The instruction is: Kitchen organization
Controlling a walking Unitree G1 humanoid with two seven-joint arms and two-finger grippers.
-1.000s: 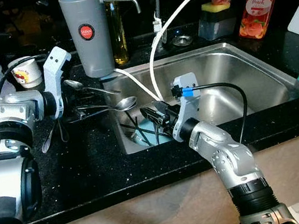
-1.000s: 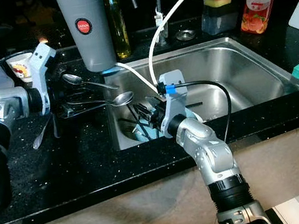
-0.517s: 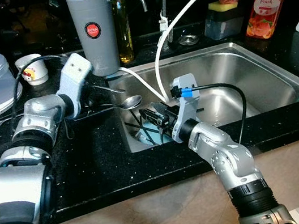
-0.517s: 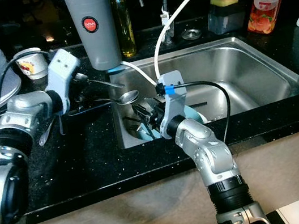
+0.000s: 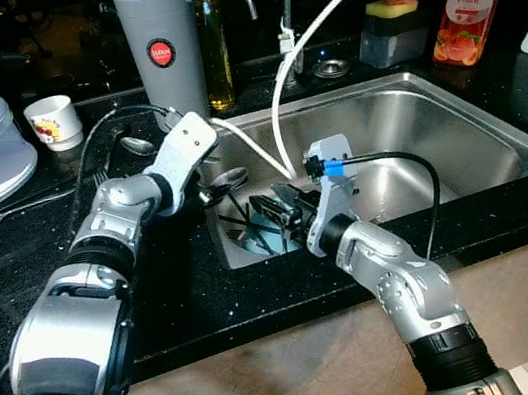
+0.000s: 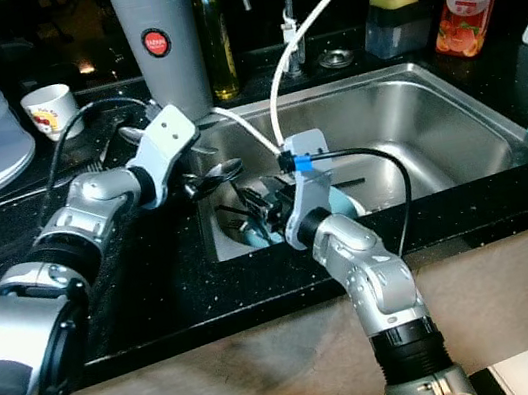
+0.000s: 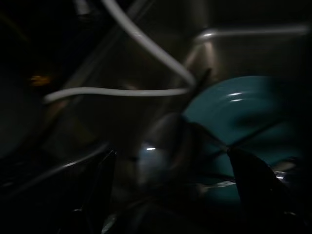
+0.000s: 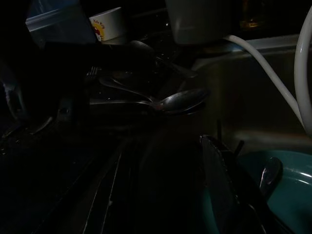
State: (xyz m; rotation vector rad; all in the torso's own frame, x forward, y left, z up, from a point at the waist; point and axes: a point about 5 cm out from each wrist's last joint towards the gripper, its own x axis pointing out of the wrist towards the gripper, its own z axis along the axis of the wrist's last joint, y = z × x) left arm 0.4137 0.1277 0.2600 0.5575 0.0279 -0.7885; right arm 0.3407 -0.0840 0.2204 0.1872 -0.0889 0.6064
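**Cutlery crowds the sink's near corner as two arms converge**

Cutlery (image 5: 249,228) lies heaped in the near-left corner of the steel sink (image 5: 433,118), dark utensils crossed over a teal plate (image 8: 287,195). One spoon (image 5: 226,180) sits at the sink's left rim, its bowl jutting over the basin and its handle running back across the black table (image 5: 180,303), away from the sink. More spoons rest on the table further from the rim, toward a grey dispenser (image 5: 162,52) that stands behind the sink's left corner.

The left tool (image 6: 202,179) reaches in from the table side and hangs just beside that spoon's bowl, making it the nearer arm; its fingers stand apart in the left wrist view and a blurred spoon bowl is seen between them. The right tool (image 5: 281,207) hovers above the sink, over the dark utensils; whether it is open or grips anything cannot be told.

From the right wrist comes a side-on look at the rim spoon, long axis level. Through the left wrist, blurred, show the plate and a white hose (image 7: 146,48) crossing the basin.
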